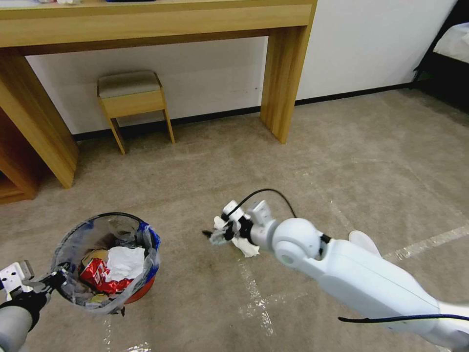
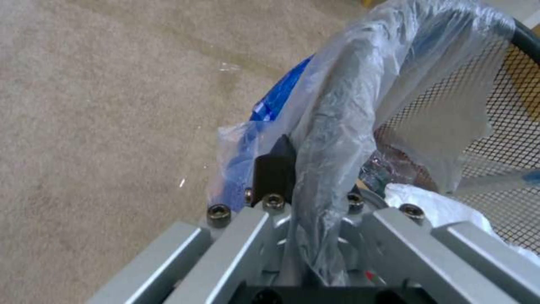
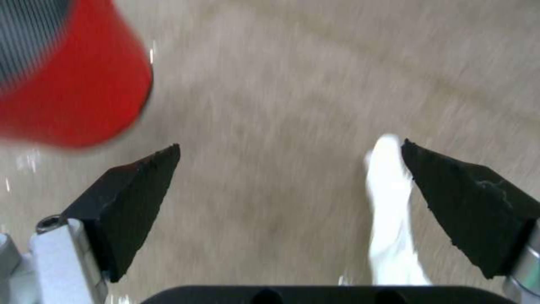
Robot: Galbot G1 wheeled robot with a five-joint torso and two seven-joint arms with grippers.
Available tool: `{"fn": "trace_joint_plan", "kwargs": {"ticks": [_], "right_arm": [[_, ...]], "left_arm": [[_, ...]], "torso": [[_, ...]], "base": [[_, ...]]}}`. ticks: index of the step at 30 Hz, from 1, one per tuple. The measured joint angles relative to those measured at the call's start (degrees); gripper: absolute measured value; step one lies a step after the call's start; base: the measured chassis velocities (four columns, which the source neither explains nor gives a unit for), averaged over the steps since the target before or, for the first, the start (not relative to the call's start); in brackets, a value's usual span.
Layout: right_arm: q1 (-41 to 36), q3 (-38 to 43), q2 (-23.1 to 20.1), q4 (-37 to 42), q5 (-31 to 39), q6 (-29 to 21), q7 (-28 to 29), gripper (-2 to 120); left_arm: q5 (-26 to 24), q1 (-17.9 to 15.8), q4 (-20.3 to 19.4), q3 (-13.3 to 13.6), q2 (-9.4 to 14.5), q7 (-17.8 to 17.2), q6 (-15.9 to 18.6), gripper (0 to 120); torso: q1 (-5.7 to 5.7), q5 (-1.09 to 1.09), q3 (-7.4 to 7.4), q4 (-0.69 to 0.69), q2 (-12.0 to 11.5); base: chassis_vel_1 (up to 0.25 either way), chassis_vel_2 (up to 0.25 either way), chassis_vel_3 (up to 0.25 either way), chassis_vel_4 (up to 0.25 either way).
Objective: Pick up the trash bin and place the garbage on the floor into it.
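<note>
The trash bin (image 1: 105, 264), a red bucket lined with a clear bag, hangs at the lower left above the floor (image 1: 205, 161). It holds a white tissue, a crushed red wrapper and other litter. My left gripper (image 1: 51, 281) is shut on its near rim; in the left wrist view the gripper (image 2: 315, 177) clamps the bag-wrapped rim (image 2: 337, 126). My right gripper (image 1: 211, 236) reaches low over the carpet to the right of the bin. It is open (image 3: 290, 143), fingers wide apart. A crumpled white tissue (image 1: 246, 247) lies just beside one finger (image 3: 461, 198), and I cannot tell whether the tissue (image 3: 388, 202) touches it.
A flat white object (image 1: 364, 242) lies on the carpet behind my right forearm. Shiny tape lines (image 1: 254, 293) cross the floor. A wooden desk leg (image 1: 281, 88) and a small stool (image 1: 132, 98) stand against the far wall. A bed edge (image 1: 454, 44) shows at the top right.
</note>
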Motion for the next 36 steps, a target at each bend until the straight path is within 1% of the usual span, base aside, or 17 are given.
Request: {"fn": "trace_joint_plan", "kwargs": {"ticks": [2,7,8,14,15,16,17,18,22,25,27,29,34,36], "right_arm": [[1.19,-2.43,1.06,-1.84,-0.32,-0.98,0.04,100],[2.06,-4.29,1.95,-3.96,-1.90,-1.15,-0.34,100],[2.42,-5.02,2.39,-5.45,-3.12,-1.15,-0.98,100],[2.82,-5.76,3.09,-8.84,-5.77,-1.14,-2.64,100],[2.86,-5.88,3.42,-10.70,-7.16,-1.12,-3.73,100],[2.87,-5.89,4.08,-13.61,-9.37,-1.02,-5.15,100],[2.87,-5.89,4.08,-13.61,-9.37,-1.02,-5.15,100],[2.84,-5.73,4.79,-15.95,-10.66,-0.94,-5.96,100],[2.38,-4.61,5.42,-18.98,-12.69,-0.83,-6.65,100],[2.11,-4.27,5.17,-19.17,-12.96,-0.81,-6.58,100],[0.99,-3.33,4.08,-19.19,-13.04,-0.75,-5.73,100],[0.48,-3.00,4.06,-19.76,-13.16,-0.72,-5.40,100],[-0.56,-1.70,4.83,-22.75,-13.95,-0.62,-5.50,100],[-1.08,-0.90,5.78,-25.08,-14.47,0.04,-6.14,100]], "left_arm": [[0.00,0.01,0.15,-0.21,0.00,0.01,0.00,1],[-0.02,0.01,0.31,-0.32,-0.11,0.02,0.00,1],[-0.02,0.01,0.39,-0.32,-0.21,0.03,0.00,1],[-0.02,0.11,0.50,-0.36,-0.34,0.07,-0.01,1],[-0.02,0.20,0.55,-0.41,-0.37,0.08,-0.03,1],[-0.01,0.37,0.62,-0.49,-0.39,0.11,-0.05,1],[-0.01,0.37,0.62,-0.49,-0.39,0.11,-0.05,1],[-0.01,0.51,0.66,-0.54,-0.39,0.13,-0.06,1],[0.04,0.72,0.79,-0.57,-0.41,0.20,-0.09,1],[0.06,0.64,0.92,-0.57,-0.41,0.20,-0.10,1],[0.09,0.23,1.18,-0.38,-0.30,0.23,-0.14,1],[0.08,0.10,1.18,-0.30,-0.29,0.25,-0.14,1],[0.08,0.19,1.23,-0.25,-0.10,0.26,-0.15,1],[0.06,0.45,1.24,-0.29,-0.05,0.27,-0.16,1]], "torso": [[0.00,0.00,0.00,0.00,0.00],[0.00,0.00,0.00,0.01,0.00],[0.00,0.00,0.00,0.01,0.00],[0.00,0.00,0.00,0.00,0.00],[0.00,0.00,0.00,0.00,0.00],[0.00,0.00,0.00,0.00,0.00],[0.00,0.00,0.00,0.00,0.00],[0.00,0.01,0.00,0.01,0.00],[0.00,0.01,0.00,0.01,0.00],[0.00,0.01,0.00,0.01,0.00],[0.00,0.01,-0.01,-0.02,0.00],[0.00,0.01,-0.01,0.00,0.00],[0.00,0.01,0.00,0.00,0.00],[0.00,0.01,0.00,0.00,0.00]], "base": [[0.000,0.000,0.000,0.000],[0.000,0.000,0.000,0.000],[0.000,0.000,0.000,0.000],[0.000,0.000,0.000,0.000],[0.000,0.000,0.000,0.000],[0.000,0.000,0.000,0.000],[0.000,0.000,0.000,0.000],[0.000,0.000,0.000,0.000],[0.000,0.000,0.000,0.000],[0.000,0.000,0.000,0.000],[0.000,0.000,0.000,0.000],[0.000,0.000,0.000,0.000],[0.000,0.000,0.000,0.000],[0.000,0.000,0.000,0.000]]}}
